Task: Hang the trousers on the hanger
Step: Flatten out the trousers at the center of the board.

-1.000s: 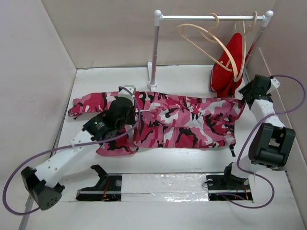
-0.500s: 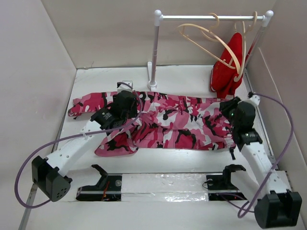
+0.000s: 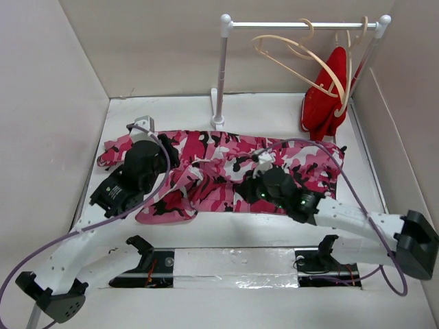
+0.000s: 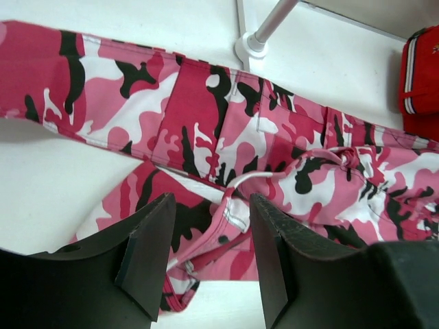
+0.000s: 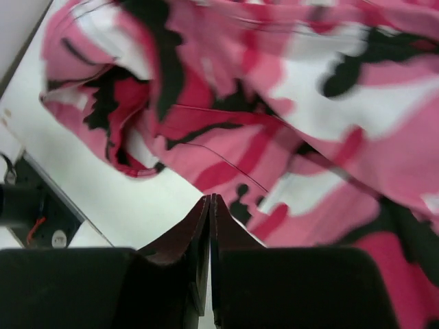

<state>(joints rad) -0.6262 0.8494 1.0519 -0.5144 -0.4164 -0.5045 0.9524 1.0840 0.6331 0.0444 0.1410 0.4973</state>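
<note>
White table (image 3: 288, 110), white clothes rail (image 3: 274, 25) at its far side, red garment (image 3: 326, 103) hanging at the rail's right end

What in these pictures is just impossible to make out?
- Right wrist view: trousers blurred; whether the shut right gripper pinches cloth is unclear.
- Left wrist view: red garment cut off by the right edge.
- Top view: the left arm covers part of a trouser leg; the right arm covers the trousers' middle.
</note>
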